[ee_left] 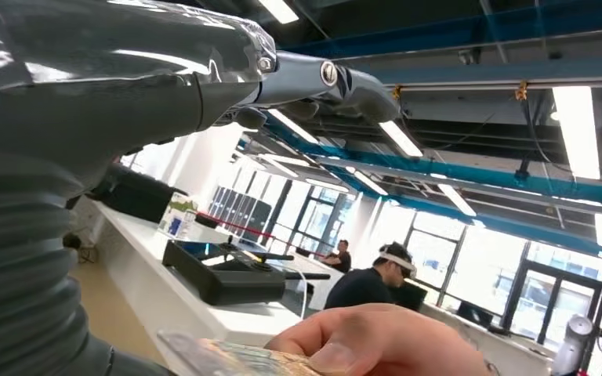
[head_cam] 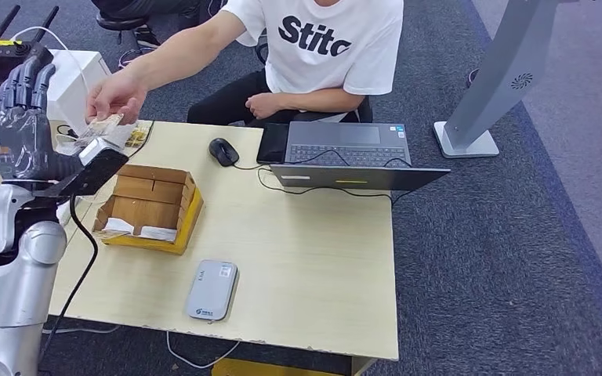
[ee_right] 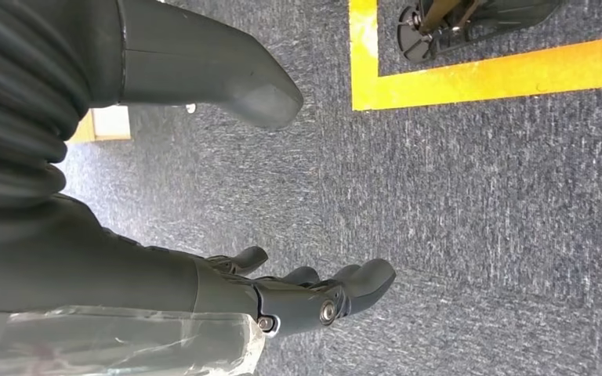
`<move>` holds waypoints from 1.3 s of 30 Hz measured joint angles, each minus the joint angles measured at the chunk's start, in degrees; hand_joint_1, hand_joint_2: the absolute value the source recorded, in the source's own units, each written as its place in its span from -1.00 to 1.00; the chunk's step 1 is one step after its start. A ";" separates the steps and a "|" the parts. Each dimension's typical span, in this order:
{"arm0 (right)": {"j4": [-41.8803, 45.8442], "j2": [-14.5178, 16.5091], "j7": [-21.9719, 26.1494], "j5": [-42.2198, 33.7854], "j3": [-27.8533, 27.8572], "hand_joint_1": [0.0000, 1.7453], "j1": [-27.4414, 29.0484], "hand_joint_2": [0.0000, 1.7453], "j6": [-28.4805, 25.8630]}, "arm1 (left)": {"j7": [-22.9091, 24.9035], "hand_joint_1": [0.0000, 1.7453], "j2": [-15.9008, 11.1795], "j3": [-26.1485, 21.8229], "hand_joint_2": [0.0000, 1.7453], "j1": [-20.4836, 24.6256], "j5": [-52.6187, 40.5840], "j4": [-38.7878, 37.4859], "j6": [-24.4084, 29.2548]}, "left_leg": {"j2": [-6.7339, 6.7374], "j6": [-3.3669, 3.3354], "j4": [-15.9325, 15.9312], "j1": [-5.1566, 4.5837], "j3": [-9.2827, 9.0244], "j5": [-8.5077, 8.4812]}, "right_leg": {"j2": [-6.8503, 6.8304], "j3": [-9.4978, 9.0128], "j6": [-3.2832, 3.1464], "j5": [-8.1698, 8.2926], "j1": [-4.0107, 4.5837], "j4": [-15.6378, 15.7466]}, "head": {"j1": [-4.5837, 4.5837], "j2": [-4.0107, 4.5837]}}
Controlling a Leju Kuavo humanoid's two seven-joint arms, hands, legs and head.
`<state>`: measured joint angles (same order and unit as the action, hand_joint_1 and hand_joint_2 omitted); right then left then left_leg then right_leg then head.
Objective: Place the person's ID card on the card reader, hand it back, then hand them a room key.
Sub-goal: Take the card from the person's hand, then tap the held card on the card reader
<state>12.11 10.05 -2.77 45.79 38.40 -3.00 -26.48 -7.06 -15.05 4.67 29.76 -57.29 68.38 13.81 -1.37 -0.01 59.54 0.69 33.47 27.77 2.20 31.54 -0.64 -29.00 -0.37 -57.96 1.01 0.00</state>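
You see: left hand (head_cam: 22, 125) raised, fingers apart, empty; person's hand (head_cam: 114, 98) holds ID card (head_cam: 100, 128) beside it; right hand (ee_right: 298, 294) empty, fingers apart.

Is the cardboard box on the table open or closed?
Open. The box has an open top, and the head view looks straight into it; white papers lie at its near end.
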 joint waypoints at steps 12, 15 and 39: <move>-0.01 0.14 -0.18 1.02 0.08 -1.00 -0.01 1.00 0.50 | 2.16 1.00 -0.30 6.24 1.00 -1.47 -5.26 -3.17 2.09 | -0.02 0.00 0.00 -0.01 0.03 0.00 | -0.03 0.00 0.00 0.00 -0.01 0.00 | -0.01 0.00; -0.02 0.14 -0.35 1.03 0.19 -1.00 -0.01 1.00 0.47 | 2.02 1.00 -0.37 6.62 1.00 -1.90 -5.21 -3.75 2.33 | -0.03 0.00 0.00 -0.01 0.04 0.00 | -0.04 0.00 0.00 0.00 0.00 0.00 | -0.01 0.00; -0.09 0.29 -0.38 1.77 1.28 -1.00 0.00 1.00 0.44 | 0.21 1.00 1.11 12.07 1.00 -8.19 -6.75 -0.80 -0.56 | -0.04 0.00 0.01 -0.02 0.04 0.00 | -0.07 -0.01 0.01 0.00 -0.01 0.02 | 0.00 0.00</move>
<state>12.02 10.34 -3.15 47.56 39.68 -3.00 -26.04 -6.85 -13.93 16.74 21.57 -64.05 67.58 13.26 -1.41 -0.01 59.55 0.67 33.51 27.77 2.13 31.54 -0.63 -29.00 -0.38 -57.94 1.01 0.00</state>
